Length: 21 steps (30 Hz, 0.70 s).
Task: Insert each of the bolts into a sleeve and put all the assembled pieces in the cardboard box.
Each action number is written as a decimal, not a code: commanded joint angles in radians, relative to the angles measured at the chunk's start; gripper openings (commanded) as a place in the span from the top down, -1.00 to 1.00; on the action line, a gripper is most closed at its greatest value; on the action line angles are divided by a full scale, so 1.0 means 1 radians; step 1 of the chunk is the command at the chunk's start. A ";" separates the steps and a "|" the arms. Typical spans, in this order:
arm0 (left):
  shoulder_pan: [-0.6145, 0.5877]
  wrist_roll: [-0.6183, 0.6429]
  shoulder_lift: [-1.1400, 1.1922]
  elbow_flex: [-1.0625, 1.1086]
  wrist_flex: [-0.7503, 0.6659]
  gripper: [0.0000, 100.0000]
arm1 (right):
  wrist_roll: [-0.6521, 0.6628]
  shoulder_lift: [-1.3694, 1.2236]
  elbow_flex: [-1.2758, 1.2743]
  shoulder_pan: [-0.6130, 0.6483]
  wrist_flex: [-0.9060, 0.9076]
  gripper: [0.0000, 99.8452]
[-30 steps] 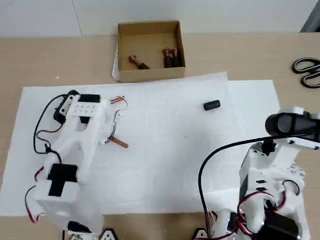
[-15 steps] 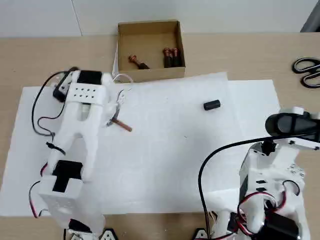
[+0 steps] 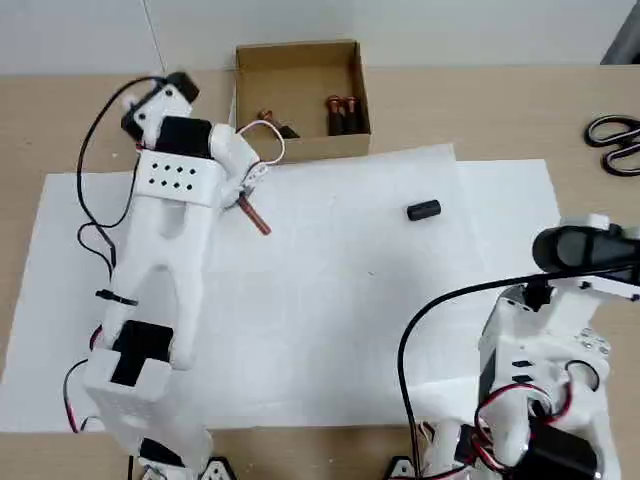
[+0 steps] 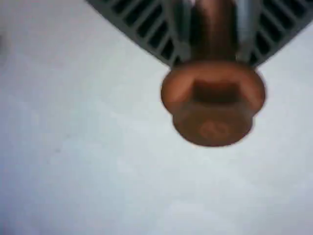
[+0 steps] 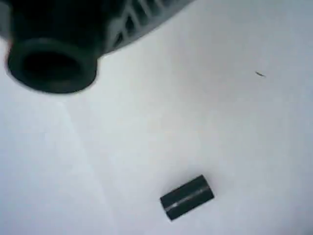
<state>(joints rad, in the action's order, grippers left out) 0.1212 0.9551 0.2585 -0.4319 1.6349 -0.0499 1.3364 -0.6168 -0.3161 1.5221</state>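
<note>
My left gripper [image 3: 246, 200] is shut on a copper bolt [image 3: 255, 217], just in front of the cardboard box [image 3: 300, 147], over the white sheet. In the left wrist view the bolt [image 4: 212, 105] hangs head-first from between the jaws of the left gripper [image 4: 213, 19]. My right gripper [image 5: 73, 29] is shut on a black sleeve [image 5: 51, 66], whose hollow end faces the camera. A second black sleeve [image 3: 424, 211] lies loose on the sheet right of centre, and the right wrist view shows this loose sleeve [image 5: 187, 197] below the held one. Inside the box lie assembled pieces [image 3: 340, 113].
A white sheet [image 3: 330, 330] covers most of the wooden table. Scissors [image 3: 615, 135] lie at the far right edge. The right arm's body [image 3: 550, 340] is folded at the lower right. Cables loop beside the left arm [image 3: 165, 270].
The left arm has carried the copper bolt from the sheet's left part up toward the cardboard box, and the bolt now points more downward. The right arm has not moved.
</note>
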 commanded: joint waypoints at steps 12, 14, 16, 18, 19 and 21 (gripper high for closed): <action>0.006 -0.130 -0.009 -0.331 0.071 0.99 | -0.075 0.005 0.011 -0.004 -0.050 0.99; 0.006 -0.132 -0.009 -0.375 0.071 0.99 | -0.075 0.005 0.011 -0.004 -0.065 0.99; 0.006 -0.133 -0.009 -0.406 0.071 0.99 | -0.075 0.005 0.008 -0.002 -0.079 0.99; 0.006 -0.161 -0.009 -0.427 0.071 0.99 | -0.074 0.005 0.008 -0.002 -0.085 0.99; 0.008 -0.173 -0.009 -0.438 0.072 0.99 | -0.074 0.005 0.008 -0.002 -0.085 0.99; 0.008 -0.189 -0.009 -0.469 0.072 0.99 | -0.074 0.005 0.008 -0.002 -0.085 0.99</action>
<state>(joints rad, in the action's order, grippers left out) 0.1212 0.7894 0.2585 -0.8293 1.7054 -0.1174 1.3364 -0.6168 -0.3161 1.4668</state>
